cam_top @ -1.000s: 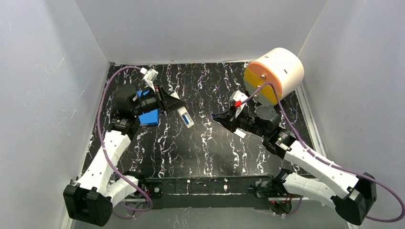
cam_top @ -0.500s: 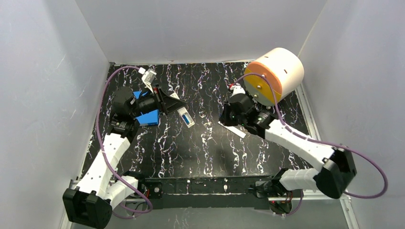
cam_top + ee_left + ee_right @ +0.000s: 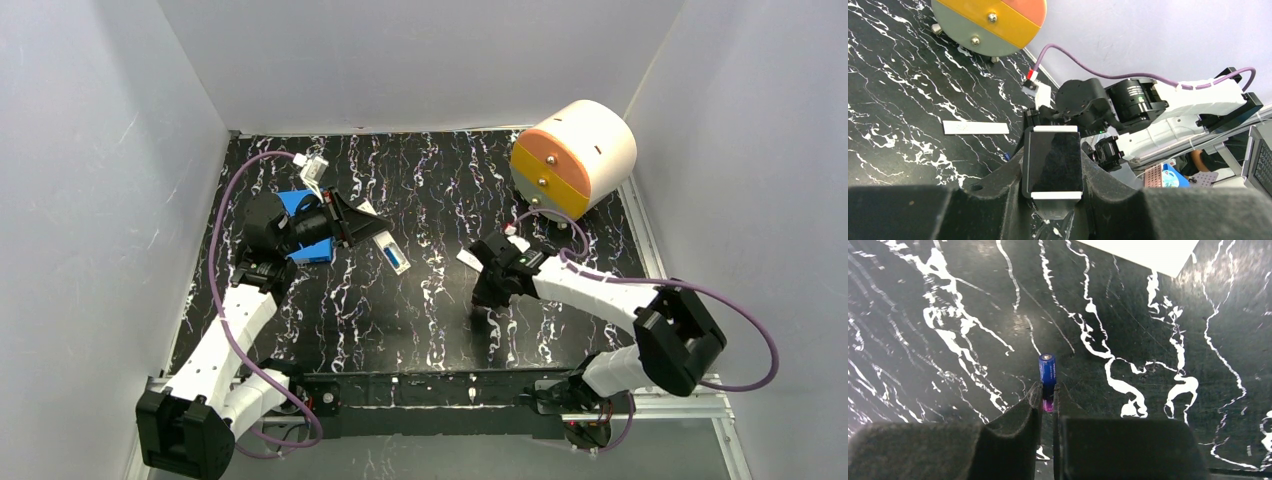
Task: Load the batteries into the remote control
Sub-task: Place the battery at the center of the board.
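My left gripper (image 3: 352, 222) is shut on the remote control (image 3: 392, 252) and holds it above the table at the left. Blue shows in the remote's recess. In the left wrist view the remote (image 3: 1053, 160) sits between my fingers as a dark glossy face with white ends. My right gripper (image 3: 487, 295) points down at the table middle. In the right wrist view it (image 3: 1048, 388) is pinched on the lower end of a small blue battery (image 3: 1047, 371), which pokes out past the fingertips over the marbled black table.
A thin white strip (image 3: 470, 258) lies flat on the table beside the right gripper, and shows in the left wrist view too (image 3: 975, 128). The cream-and-orange drum (image 3: 575, 155) stands at the back right. A flat blue pad (image 3: 318, 248) lies under the left arm.
The right arm has swung away from the drum toward the table middle and lowered its gripper with the battery. The left gripper with the remote has barely shifted.
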`<action>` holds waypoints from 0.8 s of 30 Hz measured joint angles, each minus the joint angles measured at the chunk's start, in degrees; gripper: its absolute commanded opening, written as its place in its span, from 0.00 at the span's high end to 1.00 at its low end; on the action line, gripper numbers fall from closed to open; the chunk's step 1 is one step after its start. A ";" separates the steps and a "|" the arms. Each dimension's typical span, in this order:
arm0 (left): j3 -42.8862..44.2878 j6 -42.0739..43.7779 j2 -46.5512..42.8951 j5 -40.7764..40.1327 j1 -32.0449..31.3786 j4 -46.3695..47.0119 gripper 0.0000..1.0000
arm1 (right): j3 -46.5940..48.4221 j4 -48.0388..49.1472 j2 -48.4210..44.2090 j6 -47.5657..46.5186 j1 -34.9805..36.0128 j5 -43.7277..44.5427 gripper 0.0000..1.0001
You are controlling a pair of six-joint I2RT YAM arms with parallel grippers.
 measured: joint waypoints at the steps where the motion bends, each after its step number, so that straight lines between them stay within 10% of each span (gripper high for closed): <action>1: -0.15 -0.26 0.00 -0.07 0.00 0.09 0.98 | -0.22 -0.46 0.79 1.60 0.00 -0.46 0.99; 8: -0.17 -0.74 -0.04 -0.22 0.00 1.40 0.98 | 0.59 -3.17 7.02 9.03 0.00 -1.03 0.97; 18: -0.17 -0.72 -0.04 -0.24 0.00 1.68 0.98 | 4.22 -6.16 10.19 11.39 -0.68 -0.90 0.55; 24: -0.17 -0.48 -0.04 -0.61 0.00 1.70 0.98 | 9.64 -9.46 6.75 6.32 -0.79 2.01 0.53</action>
